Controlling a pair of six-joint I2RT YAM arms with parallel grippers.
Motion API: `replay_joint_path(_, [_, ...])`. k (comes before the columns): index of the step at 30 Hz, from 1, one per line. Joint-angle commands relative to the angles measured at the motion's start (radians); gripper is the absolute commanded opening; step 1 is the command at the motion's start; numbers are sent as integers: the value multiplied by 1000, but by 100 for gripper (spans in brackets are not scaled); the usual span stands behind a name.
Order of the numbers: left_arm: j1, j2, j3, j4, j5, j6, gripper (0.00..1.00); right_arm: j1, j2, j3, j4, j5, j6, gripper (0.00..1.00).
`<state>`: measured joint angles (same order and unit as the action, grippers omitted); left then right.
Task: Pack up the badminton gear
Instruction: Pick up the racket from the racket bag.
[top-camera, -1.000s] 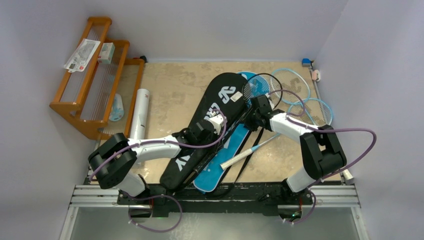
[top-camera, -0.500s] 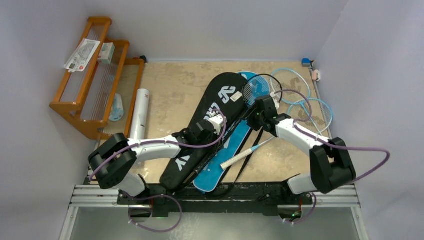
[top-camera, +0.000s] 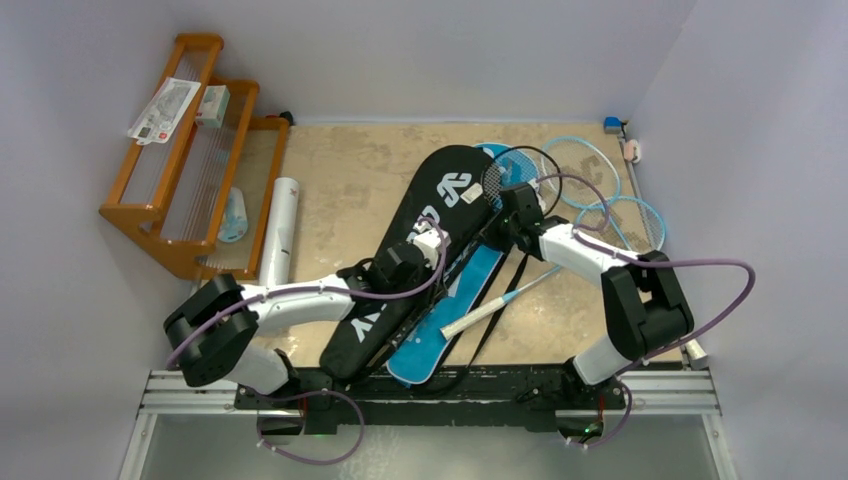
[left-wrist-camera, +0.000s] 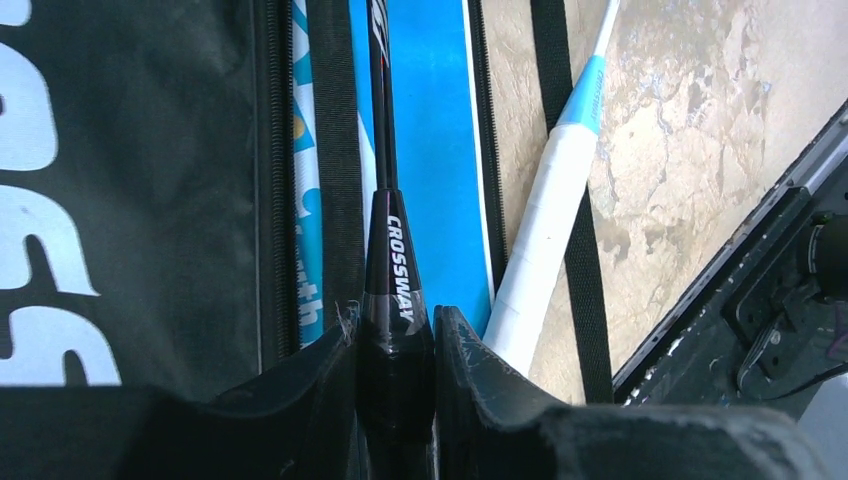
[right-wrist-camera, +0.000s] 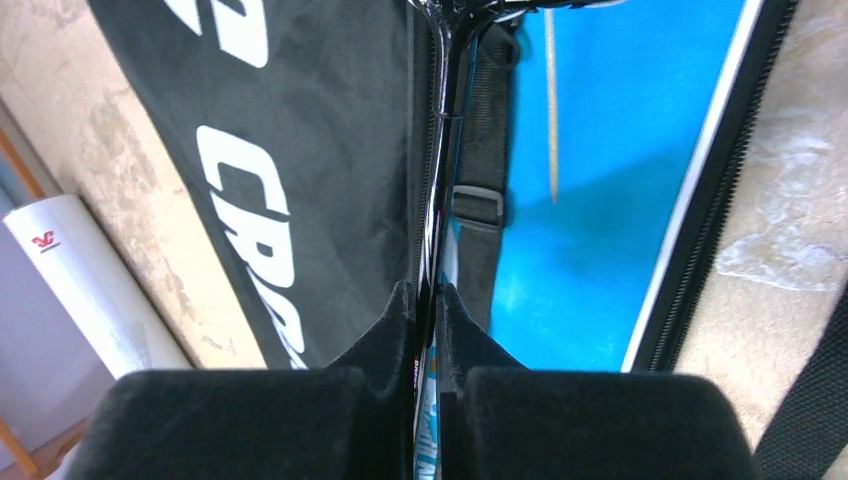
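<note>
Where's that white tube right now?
In the top view, the white tube lies on the left, beside the orange wooden rack, left of the black cover.

My arms (top-camera: 300, 295) are white with black joints (top-camera: 645, 305), purple cables (top-camera: 710, 262) looping alongside; my fingers (left-wrist-camera: 300, 400) are matte black.

Tan table (top-camera: 340, 170) — bearing black cover (top-camera: 440, 195), blue cover (top-camera: 440, 335), white tube (top-camera: 280, 230), light-blue rackets (top-camera: 583, 172).

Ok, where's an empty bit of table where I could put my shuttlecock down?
The biggest bare patch of table is at the far middle, between the white tube and the black cover. A smaller one lies near right, just right of the white racket handle. The middle is crowded, and so is the far right corner with the light-blue rackets.
</note>
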<state>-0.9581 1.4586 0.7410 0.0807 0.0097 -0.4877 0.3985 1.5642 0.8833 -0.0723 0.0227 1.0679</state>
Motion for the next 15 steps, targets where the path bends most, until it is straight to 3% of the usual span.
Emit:
replay_joint_path(1, [-7,-113,-35,14,-49,9,34,1,-40,67,-67,46,-61,0])
replay_joint_path(5, [-7,-211,-91,44,-89,-3,60,0,-104,83,-156,101,-100,0])
replay_joint_path(9, [-7,-260,-90,4,-124,10,73,1,-196,74,-238,154,-149,0])
replay_joint_path(15, [-5,-249,-11,-198,-215,67,75,0,-332,78,-360,161,-242,0])
